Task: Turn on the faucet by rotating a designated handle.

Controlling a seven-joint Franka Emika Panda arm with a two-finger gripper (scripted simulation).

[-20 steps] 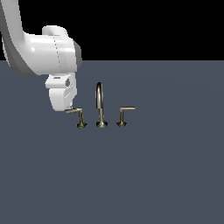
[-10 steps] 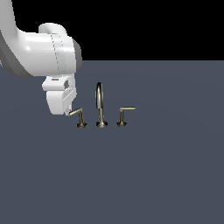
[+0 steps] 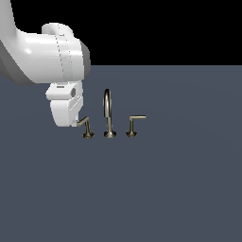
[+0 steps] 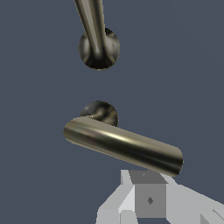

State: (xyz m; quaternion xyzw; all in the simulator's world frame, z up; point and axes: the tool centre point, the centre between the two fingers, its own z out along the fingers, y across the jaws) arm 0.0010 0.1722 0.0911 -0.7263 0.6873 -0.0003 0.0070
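Toward the desk's far edge, the arm (image 3: pixel 42 56) is reaching down, its gripper (image 3: pixel 71 116) now lower and pressing against the handle (image 3: pixel 85 124), whose bar has swung round; whether the jaws are apart cannot be told. The faucet (image 3: pixel 108 113) is standing just beyond.

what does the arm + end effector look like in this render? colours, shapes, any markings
Arm: glossy white rounded shells with a grey section at the link's end and a thin seam line; no cables or logos visible. End effector: boxy white body with a dark round port on its side. In the wrist view its fingers look pale grey and faceted, one carrying a darker grey pad with a small diamond mark.
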